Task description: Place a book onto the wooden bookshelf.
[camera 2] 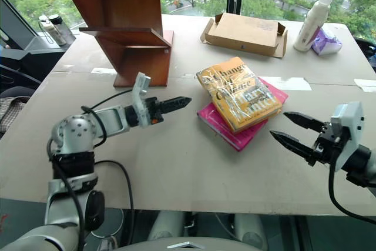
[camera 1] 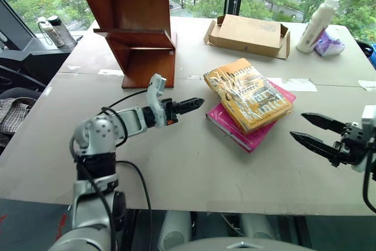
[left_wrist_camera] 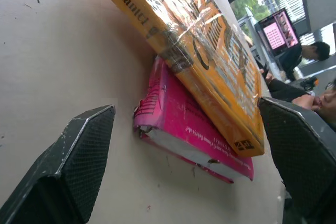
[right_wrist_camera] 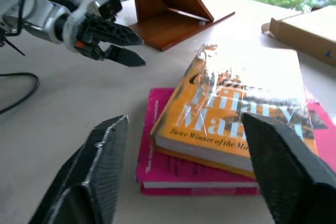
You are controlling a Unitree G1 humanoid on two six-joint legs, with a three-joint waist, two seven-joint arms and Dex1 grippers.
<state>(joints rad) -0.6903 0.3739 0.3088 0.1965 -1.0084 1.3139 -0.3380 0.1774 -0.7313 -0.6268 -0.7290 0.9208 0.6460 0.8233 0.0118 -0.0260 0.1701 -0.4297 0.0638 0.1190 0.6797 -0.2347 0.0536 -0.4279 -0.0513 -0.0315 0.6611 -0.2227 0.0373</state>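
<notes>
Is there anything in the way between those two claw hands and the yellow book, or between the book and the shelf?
Nothing visible. Bare table lies between the left hand, the right hand and the book, and between it and the wooden bookshelf.

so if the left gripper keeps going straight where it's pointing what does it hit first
Most likely the pink book under the yellow-orange book; the open left gripper points at that stack, though its exact height is hard to judge.
</notes>
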